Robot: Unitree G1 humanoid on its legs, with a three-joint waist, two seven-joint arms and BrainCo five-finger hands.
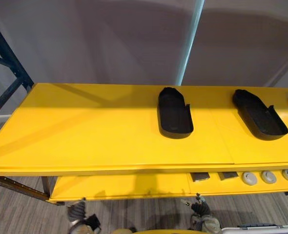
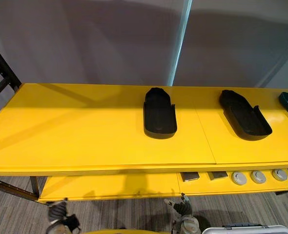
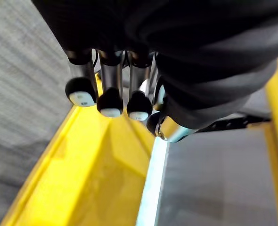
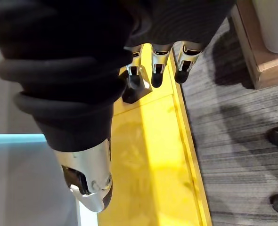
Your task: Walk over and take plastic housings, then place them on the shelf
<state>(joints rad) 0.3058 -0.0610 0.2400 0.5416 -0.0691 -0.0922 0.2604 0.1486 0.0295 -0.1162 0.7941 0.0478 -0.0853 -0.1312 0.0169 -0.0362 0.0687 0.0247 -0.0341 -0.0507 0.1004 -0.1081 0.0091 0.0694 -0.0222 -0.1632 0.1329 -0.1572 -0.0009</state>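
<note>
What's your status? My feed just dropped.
Left hand closed, right hand open, both empty, hanging low. Black housings lying on top shelf. Round grey parts on lower shelf, not in path.

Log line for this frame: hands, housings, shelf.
left hand: closed, empty | right hand: open, empty | middle housing, right housing: lying apart on yellow shelf top | grasp: none

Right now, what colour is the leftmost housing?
The housing is black, clearest in the left eye view.

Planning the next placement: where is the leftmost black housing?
In the left eye view, the leftmost housing lies right of centre on the yellow top shelf, a second housing apart to its right.
</note>
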